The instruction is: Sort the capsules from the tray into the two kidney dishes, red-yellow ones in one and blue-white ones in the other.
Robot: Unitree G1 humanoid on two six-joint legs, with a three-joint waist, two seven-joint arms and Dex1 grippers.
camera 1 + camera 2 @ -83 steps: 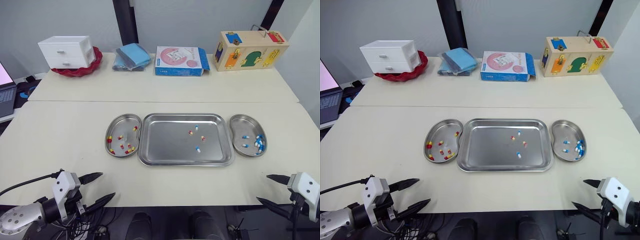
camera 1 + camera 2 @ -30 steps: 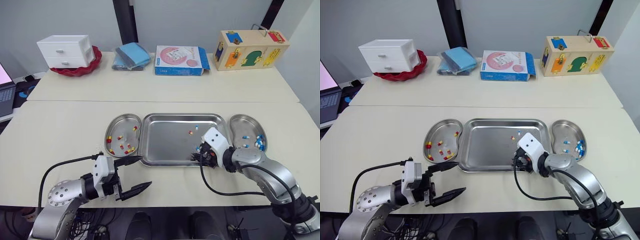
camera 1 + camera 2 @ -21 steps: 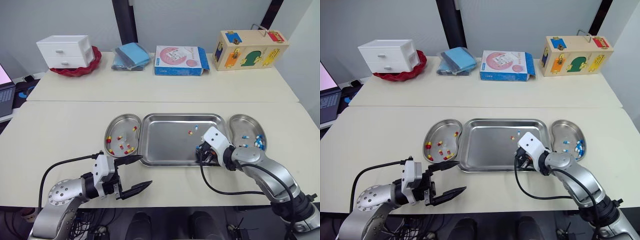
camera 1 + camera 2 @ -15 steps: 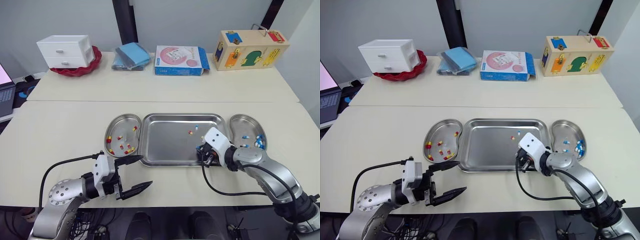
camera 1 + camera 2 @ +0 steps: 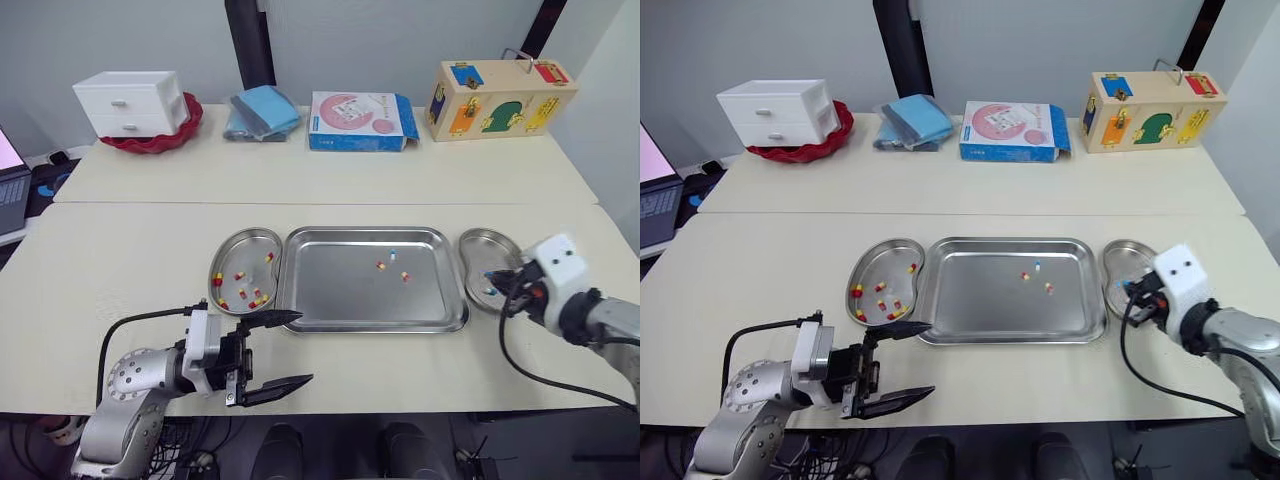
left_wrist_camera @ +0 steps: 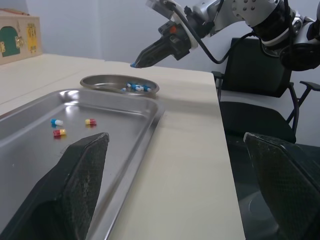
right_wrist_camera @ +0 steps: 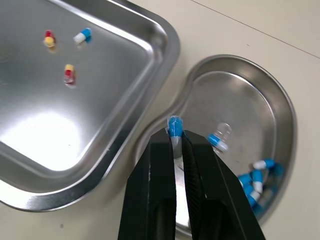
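Note:
My right gripper (image 7: pixel 175 137) is shut on a blue-white capsule (image 7: pixel 174 127) and hangs over the inner side of the right kidney dish (image 5: pixel 478 248), which holds several blue-white capsules (image 7: pixel 256 176). The steel tray (image 5: pixel 330 290) holds two red-yellow capsules (image 5: pixel 381 265) and one blue-white capsule (image 5: pixel 393 254). Several red-yellow capsules (image 5: pixel 243 294) lie in the left kidney dish (image 5: pixel 232 245). My left gripper (image 5: pixel 305 347) stands open over the table, just in front of the tray's front left corner, with nothing between its fingers (image 6: pixel 82 170).
Along the table's far edge stand a white drawer unit (image 5: pixel 133 102) on a red bowl, folded blue cloths (image 5: pixel 262 111), a pink-and-blue box (image 5: pixel 362 121) and a wooden lock box (image 5: pixel 500 98). A laptop (image 5: pixel 10 190) sits at far left. A black chair (image 6: pixel 260 100) stands beyond the right table edge.
My right gripper shut on a blue-white capsule in the tray, lifted it and carried it right to above the right dish. The left gripper has edged slightly right.

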